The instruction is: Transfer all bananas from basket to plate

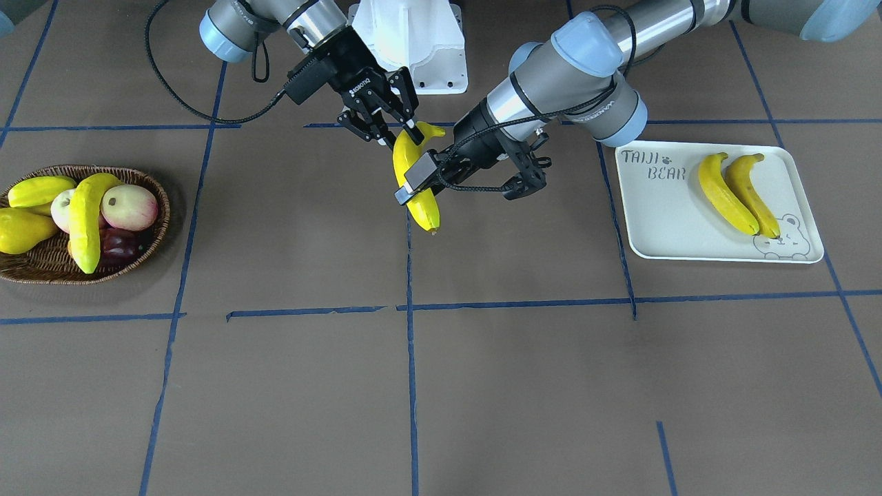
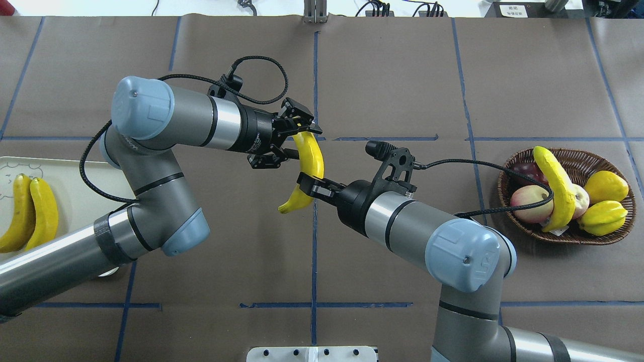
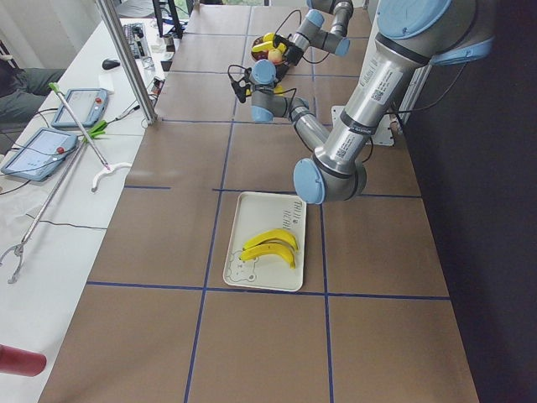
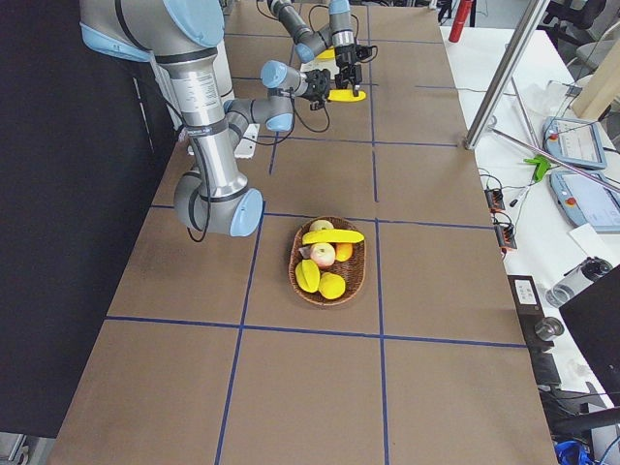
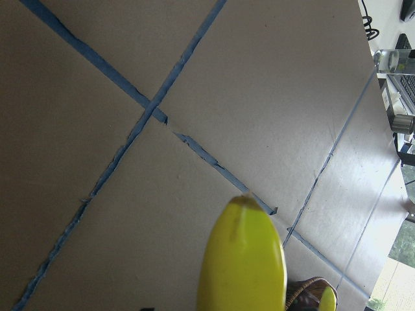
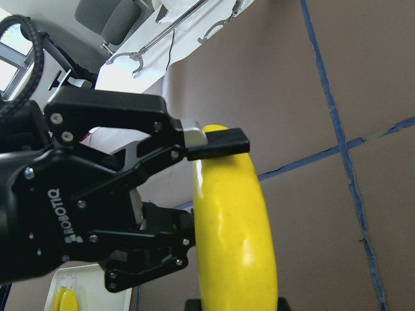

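My right gripper (image 1: pixel 396 134) (image 2: pixel 309 187) is shut on the near end of a yellow banana (image 1: pixel 427 210) (image 2: pixel 313 156) and holds it above the table's middle. My left gripper (image 1: pixel 419 187) (image 2: pixel 302 141) is open, its jaws standing on either side of that banana's far end; one of its fingers (image 6: pixel 217 142) lies across the tip. Two bananas (image 1: pixel 723 196) (image 1: pixel 751 193) lie side by side on the white plate (image 1: pixel 661 227) (image 2: pixel 75 201). One banana (image 1: pixel 86 220) (image 2: pixel 553 188) lies across the fruit in the wicker basket (image 1: pixel 41 272) (image 2: pixel 568 237).
The basket also holds a ridged yellow-green fruit (image 1: pixel 38 191), a stubby yellow pear-like fruit (image 1: pixel 21 231), two peaches (image 1: pixel 127 207) and a dark purple fruit (image 1: pixel 117 244). Both grippers meet over the table's middle. Blue tape lines mark the brown table cover.
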`<state>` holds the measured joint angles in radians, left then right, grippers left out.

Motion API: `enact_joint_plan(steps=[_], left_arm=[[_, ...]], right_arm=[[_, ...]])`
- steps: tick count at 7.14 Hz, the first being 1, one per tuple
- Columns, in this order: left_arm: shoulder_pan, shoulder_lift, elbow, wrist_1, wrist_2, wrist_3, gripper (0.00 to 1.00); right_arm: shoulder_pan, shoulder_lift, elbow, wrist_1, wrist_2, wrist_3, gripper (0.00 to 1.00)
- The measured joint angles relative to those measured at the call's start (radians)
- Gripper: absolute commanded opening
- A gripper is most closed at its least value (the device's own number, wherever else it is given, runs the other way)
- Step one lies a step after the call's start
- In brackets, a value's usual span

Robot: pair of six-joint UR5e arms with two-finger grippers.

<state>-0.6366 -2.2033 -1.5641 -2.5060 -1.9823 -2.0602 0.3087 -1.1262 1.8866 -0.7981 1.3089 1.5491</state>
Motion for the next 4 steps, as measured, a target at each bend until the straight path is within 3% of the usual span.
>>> enact_joint_plan(steps=[1, 4], left_arm=[[-0.002, 0.002, -0.002, 0.000, -0.002, 0.010, 0.00], [-0.010, 0.005, -0.007, 0.003, -0.004, 0.015, 0.00]], right_arm=[[0.000, 0.000, 0.002, 0.001, 0.000, 0.003, 0.99], [0.001, 0.003, 0.016, -0.009, 0.001, 0.004, 1.00]])
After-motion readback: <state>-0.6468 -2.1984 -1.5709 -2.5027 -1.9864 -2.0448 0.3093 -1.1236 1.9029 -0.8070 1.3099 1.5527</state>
